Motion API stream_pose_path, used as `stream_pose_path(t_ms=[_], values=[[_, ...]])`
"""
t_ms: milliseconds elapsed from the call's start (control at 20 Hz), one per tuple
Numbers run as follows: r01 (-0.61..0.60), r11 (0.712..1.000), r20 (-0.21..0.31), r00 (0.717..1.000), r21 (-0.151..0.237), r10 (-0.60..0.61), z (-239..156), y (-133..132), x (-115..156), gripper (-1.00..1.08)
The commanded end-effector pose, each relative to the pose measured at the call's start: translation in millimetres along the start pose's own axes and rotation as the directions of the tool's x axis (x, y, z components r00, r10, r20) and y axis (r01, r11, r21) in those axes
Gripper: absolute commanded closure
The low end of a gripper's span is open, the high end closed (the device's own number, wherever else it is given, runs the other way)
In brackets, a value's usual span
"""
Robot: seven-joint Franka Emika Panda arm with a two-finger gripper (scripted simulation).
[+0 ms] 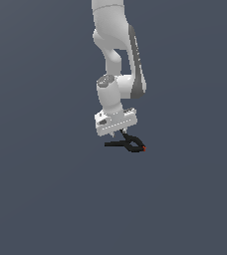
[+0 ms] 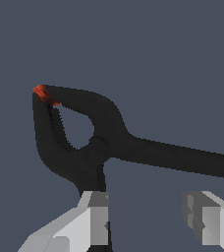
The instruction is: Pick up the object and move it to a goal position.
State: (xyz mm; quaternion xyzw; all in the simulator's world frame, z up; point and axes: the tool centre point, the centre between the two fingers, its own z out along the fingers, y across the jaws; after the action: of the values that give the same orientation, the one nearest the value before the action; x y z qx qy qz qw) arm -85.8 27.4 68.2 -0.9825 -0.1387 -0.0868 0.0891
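While the gripper point(image 2: 148, 219) hangs spread, the clamp point(image 2: 92, 142) lies below; unlabelled.

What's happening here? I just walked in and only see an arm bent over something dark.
A white Franka arm is reaching down over a small black spring clamp with a red-orange tip. Its gripper hovers low above the clamp. In the wrist view the fingers are spread, with one handle passing under the left finger and the other stretching off to the right beyond the fingertips. Nothing looks pinched yet, so the pick-up hasn't begun and the clamp is not yet moved.
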Motion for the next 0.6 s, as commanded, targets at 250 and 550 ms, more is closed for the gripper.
stream_pose_path(t_ms=[250, 550], values=[[0.083, 0.997, -0.061, 0.995, 0.000, -0.083, 8.9, -16.9, -38.6, -0.20], [0.132, 0.991, -0.090, 0.987, -0.017, -0.133, 9.6, -25.4, -62.3, -0.20]])
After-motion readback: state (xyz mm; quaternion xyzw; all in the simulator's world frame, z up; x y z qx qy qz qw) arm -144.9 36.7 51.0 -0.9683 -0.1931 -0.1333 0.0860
